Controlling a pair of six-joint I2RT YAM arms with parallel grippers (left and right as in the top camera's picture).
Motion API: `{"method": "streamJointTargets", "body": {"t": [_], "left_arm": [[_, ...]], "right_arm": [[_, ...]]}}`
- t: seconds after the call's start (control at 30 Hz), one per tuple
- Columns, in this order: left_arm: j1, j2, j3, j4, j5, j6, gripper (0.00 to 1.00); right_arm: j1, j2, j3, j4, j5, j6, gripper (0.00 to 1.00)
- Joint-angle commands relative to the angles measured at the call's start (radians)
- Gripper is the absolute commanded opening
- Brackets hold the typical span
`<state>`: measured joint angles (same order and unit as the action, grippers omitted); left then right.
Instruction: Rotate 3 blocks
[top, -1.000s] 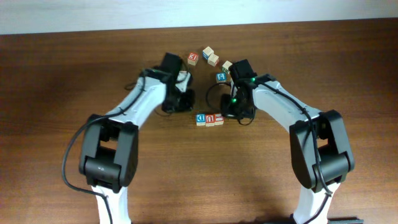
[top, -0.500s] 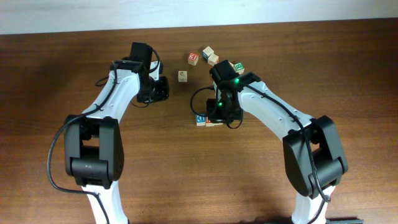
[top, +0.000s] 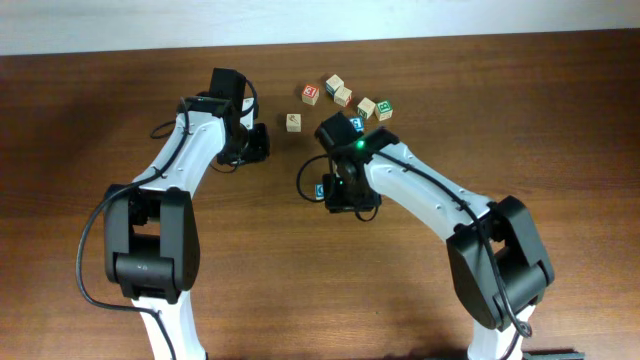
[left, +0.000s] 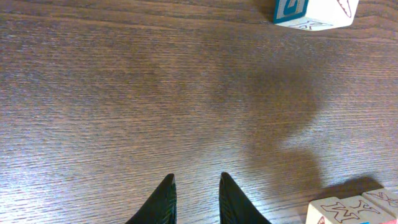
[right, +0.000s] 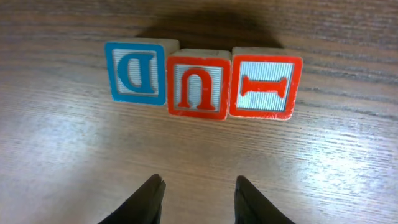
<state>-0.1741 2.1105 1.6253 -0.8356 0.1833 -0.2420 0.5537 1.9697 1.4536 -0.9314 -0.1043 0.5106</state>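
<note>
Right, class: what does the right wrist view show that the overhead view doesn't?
Right wrist only: the letter faces in the row, blue D block, red U block, red I block, and the open right end effector. Overhead only: the left arm, the right arm, loose blocks farther back. Both: the wooden table and the blue D block.

Three blocks (right: 198, 84) in a touching row on table (right: 336, 180), other cubes (top: 343, 96) behind

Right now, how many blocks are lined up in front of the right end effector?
3, seen from the right wrist: blue D block left, red U block middle, red I block right, side by side. Overhead, the arm hides most of them.
</note>
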Motion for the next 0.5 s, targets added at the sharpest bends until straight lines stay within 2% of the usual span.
{"method": "streamJointTargets", "body": {"t": [0.0, 0.47], "left_arm": [[0.005, 0.006, 0.016, -0.006, -0.009, 0.013, 0.22], [0.005, 0.006, 0.016, -0.007, -0.009, 0.013, 0.21]], "right_arm": [[0.003, -0.031, -0.045, 0.038, 0.062, 0.061, 0.38], [0.000, 0.032, -0.055, 0.100, 0.061, 0.074, 0.38]]}}
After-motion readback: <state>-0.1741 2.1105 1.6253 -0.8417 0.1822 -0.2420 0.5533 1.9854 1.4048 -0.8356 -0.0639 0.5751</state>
